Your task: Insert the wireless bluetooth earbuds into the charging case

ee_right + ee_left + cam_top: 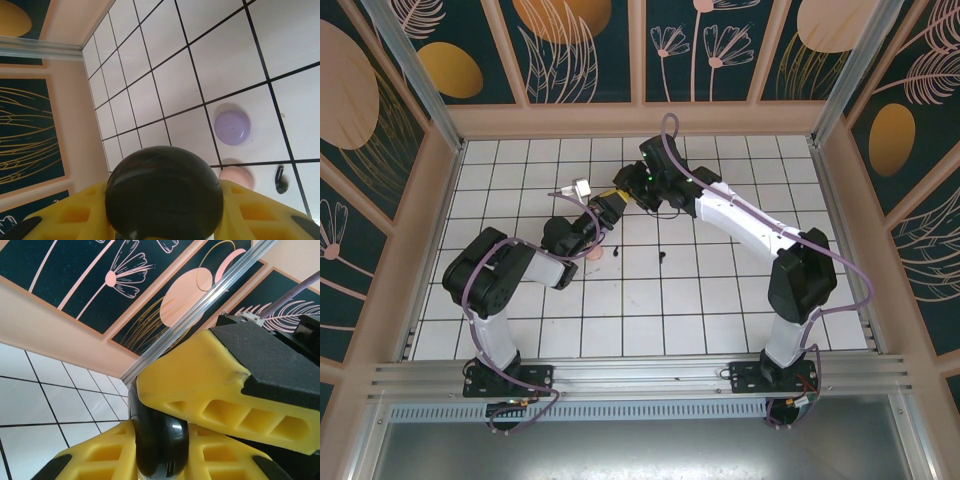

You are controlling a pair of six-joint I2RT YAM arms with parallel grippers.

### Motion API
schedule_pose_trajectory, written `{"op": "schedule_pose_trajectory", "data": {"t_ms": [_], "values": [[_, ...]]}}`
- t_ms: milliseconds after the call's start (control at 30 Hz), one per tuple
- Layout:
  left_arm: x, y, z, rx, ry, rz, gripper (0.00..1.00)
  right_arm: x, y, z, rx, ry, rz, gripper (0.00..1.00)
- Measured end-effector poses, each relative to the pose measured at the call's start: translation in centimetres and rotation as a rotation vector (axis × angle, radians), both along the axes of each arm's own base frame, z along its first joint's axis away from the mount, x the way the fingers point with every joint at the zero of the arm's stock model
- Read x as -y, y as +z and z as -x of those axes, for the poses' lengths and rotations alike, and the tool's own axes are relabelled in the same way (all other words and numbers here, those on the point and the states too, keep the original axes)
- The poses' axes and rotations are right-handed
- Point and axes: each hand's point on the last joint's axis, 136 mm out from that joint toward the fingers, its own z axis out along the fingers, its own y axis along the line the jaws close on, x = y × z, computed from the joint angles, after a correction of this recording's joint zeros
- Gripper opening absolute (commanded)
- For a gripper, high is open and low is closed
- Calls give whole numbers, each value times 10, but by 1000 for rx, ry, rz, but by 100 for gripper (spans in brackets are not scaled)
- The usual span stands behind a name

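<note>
Black and glossy, a rounded charging case (161, 445) sits clamped between the yellow fingers (95, 462) of the left gripper (160, 465), lifted clear of the white tiled table (720, 300) near its middle. Pinched from the opposite side as well by the right gripper (165, 225), with yellow fingers (70, 215) tight on either flank of a dark dome that is seemingly the same case. Nose to nose from above, with no gap between the two.

Down on the tiles:
- black earbud (281, 181) lying just beside a pink case (236, 177)
- purple case (232, 127) near the pink one, on the adjoining tile, lid down
- second black earbud (663, 258) a little apart from the first, to the right from above
</note>
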Motion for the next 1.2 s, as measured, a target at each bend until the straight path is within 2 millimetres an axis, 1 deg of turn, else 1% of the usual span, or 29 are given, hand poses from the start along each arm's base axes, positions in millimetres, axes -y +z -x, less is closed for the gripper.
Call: {"op": "schedule_pose_trajectory", "data": {"t_ms": [67, 100, 133, 233, 333, 400, 467, 567, 633, 700, 733, 767, 833, 1033, 1133, 1200], "values": [[0, 0, 0, 0, 0, 0, 10, 0, 0, 0, -2, -2, -1, 28], [0, 0, 0, 0, 0, 0, 8, 0, 0, 0, -2, -2, -1, 31], [0, 0, 0, -1, 0, 0, 5, 0, 0, 0, -2, -2, -1, 38], [0, 0, 0, 2, -2, 1, 1, 0, 0, -1, -5, -10, -6, 67], [1, 1, 1, -6, -5, 9, 0, 2, 6, -5, 12, -22, -17, 84], [1, 1, 1, -8, -7, 12, 0, 7, 15, -8, 40, -31, -27, 86], [1, 0, 1, -14, -10, 16, 0, 18, 32, -11, 82, -52, -45, 86], [4, -2, 3, -24, -31, 8, 0, 44, 64, -11, 166, -85, -69, 86], [8, -3, 5, -39, -57, -9, 0, 64, 84, -6, 232, -94, -80, 85], [14, -2, 8, -49, -95, -32, 0, 81, 95, 1, 299, -87, -82, 84], [17, 1, 10, -47, -118, -50, 0, 88, 98, 6, 331, -72, -75, 84], [20, 4, 11, -44, -136, -62, 0, 94, 97, 10, 358, -55, -68, 84], [26, 13, 17, -26, -182, -101, 0, 105, 89, 18, 412, -2, -29, 83], [41, 36, 36, 40, -314, -205, 0, 132, 48, 37, 538, 156, 106, 84], [49, 36, 45, 49, -392, -247, 0, 139, 33, 48, 584, 232, 124, 84], [53, 32, 50, 41, -438, -266, 0, 140, 26, 53, 604, 275, 117, 84]]}}
